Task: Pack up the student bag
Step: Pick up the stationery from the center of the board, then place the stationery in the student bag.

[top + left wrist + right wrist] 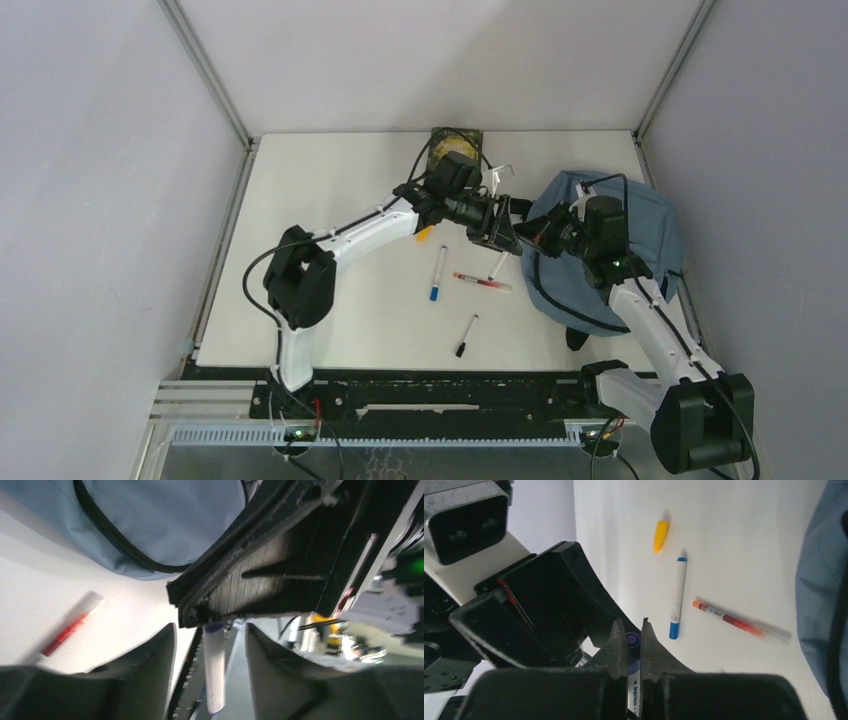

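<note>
The blue-grey backpack (pixel 655 225) is laid on the right side of the desk (pixel 340 180), beneath the right arm (pixel 660 320). A white marker (pixel 632 641) with a purple cap is clamped in the right pincer (pixel 630 628). The left pincer (pixel 210 632) is held apart, its fingers on either side of that marker. A blue-capped marker (pixel 438 272) and a red pen (pixel 482 283) are seen lying nearby

White counter (pixel 340 330). Bag (pixel 650 230) at right edge. Centre: blue-tipped marker (pixel 438 273), red pen (pixel 482 283) just beside it; black marker (pixel 467 336) nearer front. Yellow cap (pixel 424 234) beyond. Green item (pixel 457 140) at far edge.
</note>
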Robot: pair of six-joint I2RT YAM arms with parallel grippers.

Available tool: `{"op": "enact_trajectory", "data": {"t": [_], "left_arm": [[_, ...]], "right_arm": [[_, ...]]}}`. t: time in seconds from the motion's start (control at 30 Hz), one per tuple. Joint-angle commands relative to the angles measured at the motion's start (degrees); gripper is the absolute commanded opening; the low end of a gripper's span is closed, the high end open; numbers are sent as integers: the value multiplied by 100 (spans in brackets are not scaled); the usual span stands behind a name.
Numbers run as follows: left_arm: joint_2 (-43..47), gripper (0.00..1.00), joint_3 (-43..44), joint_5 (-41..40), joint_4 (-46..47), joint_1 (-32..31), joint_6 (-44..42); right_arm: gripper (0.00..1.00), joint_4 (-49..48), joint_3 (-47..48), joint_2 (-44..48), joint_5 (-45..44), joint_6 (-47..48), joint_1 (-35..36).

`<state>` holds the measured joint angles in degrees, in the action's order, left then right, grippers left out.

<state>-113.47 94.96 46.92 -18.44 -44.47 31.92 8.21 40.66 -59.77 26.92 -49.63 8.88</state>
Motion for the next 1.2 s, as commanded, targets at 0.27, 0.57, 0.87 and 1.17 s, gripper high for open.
{"op": "enact_trajectory", "data": {"t": [0.27, 0.57, 0.87, 1.17], "left_arm": [[693, 100, 188, -1008, -892, 23, -785], [1284, 100, -330, -1491, -1030, 79, -933], [1507, 100, -652, -1700, -1004, 84, -962], [1882, 100, -1123, -1732, -1044, 95, -1129]], "right_arm": [[0, 1769, 223, 788, -1394, -212, -2022], [0, 1738, 179, 1451, -4666, -1371, -2559], [0, 1522, 179, 606, -6266, -2523, -2503], [0, 1323, 320, -85, -7084, -2969, -2255]]}}
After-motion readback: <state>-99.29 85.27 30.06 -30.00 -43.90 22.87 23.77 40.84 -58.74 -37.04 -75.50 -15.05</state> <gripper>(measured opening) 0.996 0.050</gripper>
